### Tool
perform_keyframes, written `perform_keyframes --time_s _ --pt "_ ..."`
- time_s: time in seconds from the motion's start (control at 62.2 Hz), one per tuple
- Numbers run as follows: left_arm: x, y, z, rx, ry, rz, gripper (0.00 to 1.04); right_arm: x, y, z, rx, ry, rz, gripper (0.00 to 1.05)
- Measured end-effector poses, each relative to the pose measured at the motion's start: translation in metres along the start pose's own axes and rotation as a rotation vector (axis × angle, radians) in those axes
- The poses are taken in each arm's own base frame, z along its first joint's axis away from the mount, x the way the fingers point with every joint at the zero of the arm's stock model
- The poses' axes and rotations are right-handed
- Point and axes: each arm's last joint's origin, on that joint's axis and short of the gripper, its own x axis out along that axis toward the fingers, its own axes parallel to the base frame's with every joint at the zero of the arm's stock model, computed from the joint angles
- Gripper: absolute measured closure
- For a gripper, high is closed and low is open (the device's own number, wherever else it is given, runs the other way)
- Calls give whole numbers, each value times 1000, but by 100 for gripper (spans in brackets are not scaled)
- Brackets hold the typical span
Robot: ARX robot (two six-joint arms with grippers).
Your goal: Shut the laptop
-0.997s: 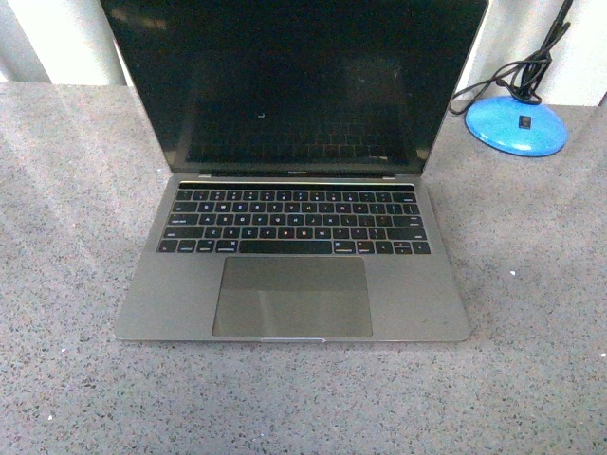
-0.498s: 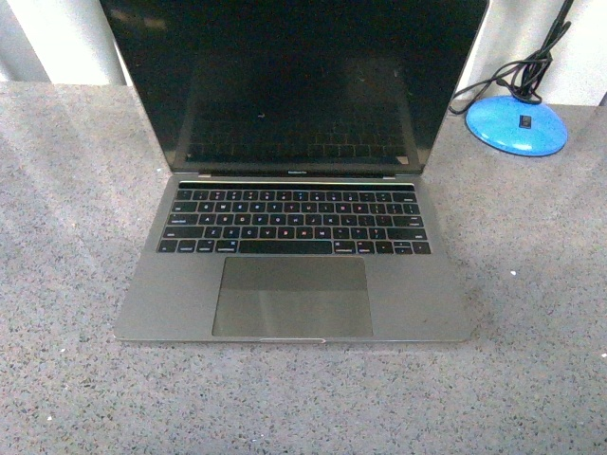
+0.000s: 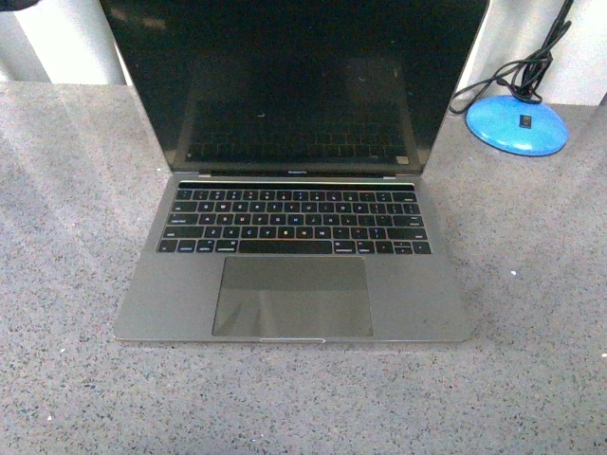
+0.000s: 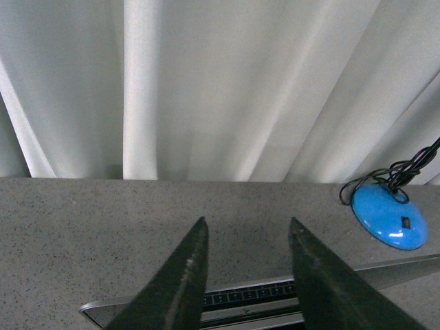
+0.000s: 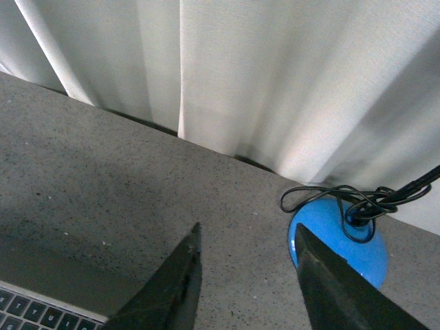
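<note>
Left pincer [image 4: 247, 221] and right pincer [image 5: 248, 228] gape empty near the laptop [image 3: 294, 227].

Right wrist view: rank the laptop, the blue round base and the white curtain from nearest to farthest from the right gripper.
1. laptop: its keyboard corner lies low beside the right gripper, apparently nearest.
2. blue round base: on the table just beyond the fingertips, partly hidden by one finger.
3. white curtain: behind the table's back edge, farthest.

We see the slim grey laptop [image 3: 294, 237] lying open on the speckled grey surface [image 3: 66, 284], its glossy black screen (dark, reflecting the keys) upright, trackpad nearest us.
</note>
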Motion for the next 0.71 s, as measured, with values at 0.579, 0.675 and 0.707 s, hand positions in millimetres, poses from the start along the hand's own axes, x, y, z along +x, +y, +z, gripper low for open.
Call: perform_keyframes --time_s 0.579,0.675,0.707 --pt "31 -12 -8 92 219 25 101 13 21 0 74 16 63 104" --pt "32 -12 -8 108 226 30 101 16 23 -1 82 21 65 104" --pt "32 -13 -8 111 229 29 101 16 24 -2 85 19 63 104"
